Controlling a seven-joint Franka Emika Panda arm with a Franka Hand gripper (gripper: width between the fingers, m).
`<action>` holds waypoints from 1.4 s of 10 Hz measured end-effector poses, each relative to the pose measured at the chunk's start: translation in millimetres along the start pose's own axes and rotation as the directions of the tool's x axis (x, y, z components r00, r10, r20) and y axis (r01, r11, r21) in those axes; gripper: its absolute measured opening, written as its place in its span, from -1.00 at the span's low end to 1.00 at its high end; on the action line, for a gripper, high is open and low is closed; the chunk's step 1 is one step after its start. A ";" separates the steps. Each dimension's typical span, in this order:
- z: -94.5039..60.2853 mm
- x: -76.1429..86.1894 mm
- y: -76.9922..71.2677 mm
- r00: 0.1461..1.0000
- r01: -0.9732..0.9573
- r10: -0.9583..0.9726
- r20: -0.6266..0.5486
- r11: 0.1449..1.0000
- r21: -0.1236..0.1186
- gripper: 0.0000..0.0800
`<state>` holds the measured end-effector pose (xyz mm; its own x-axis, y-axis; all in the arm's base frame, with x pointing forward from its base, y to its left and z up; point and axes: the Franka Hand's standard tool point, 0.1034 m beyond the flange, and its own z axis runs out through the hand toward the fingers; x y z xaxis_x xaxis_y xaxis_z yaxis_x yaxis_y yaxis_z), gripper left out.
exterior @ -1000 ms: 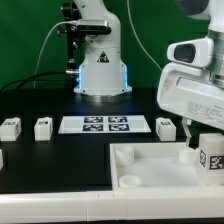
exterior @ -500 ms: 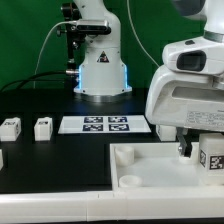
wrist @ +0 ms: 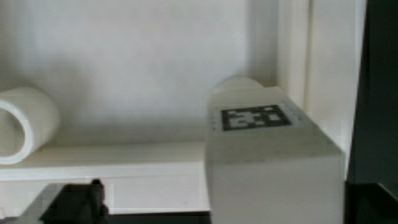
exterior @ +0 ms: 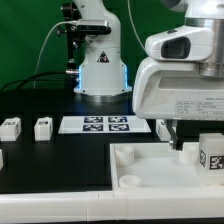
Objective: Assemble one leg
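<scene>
One leg (exterior: 212,155), a short white post with a black-and-white tag, stands on the large white tray (exterior: 150,160) near the exterior view's right edge. My gripper (exterior: 196,146) hangs low over the tray right beside it. In the wrist view the leg (wrist: 267,150) fills the space ahead of my gripper (wrist: 222,205). One dark finger (wrist: 71,200) stands clearly apart from the leg, with bare tray between them. The other finger is not clearly seen. The jaws look open and are not clamped on the leg.
Two more legs (exterior: 10,126) (exterior: 43,127) lie on the black table at the exterior view's left. The marker board (exterior: 105,124) lies behind the tray. A round corner socket (exterior: 128,182) shows on the tray, also in the wrist view (wrist: 22,122).
The arm's upper body has swung toward the exterior view's left and now hides more of the scene. The leg on the tray has stayed in place.
</scene>
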<state>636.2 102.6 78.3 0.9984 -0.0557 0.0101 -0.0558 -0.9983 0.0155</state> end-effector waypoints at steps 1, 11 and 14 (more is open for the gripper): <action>-0.8 2.1 0.2 1.000 0.003 -0.003 -0.010 1.000 0.002 0.62; 2.3 -0.5 -16.2 1.000 0.019 -0.019 -0.024 1.000 0.009 0.11; 2.9 -0.7 -16.1 1.000 0.008 -0.008 -0.023 1.000 0.010 -0.27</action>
<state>636.4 118.7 75.2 0.9983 -0.0473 0.0329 -0.0475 -0.9989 0.0058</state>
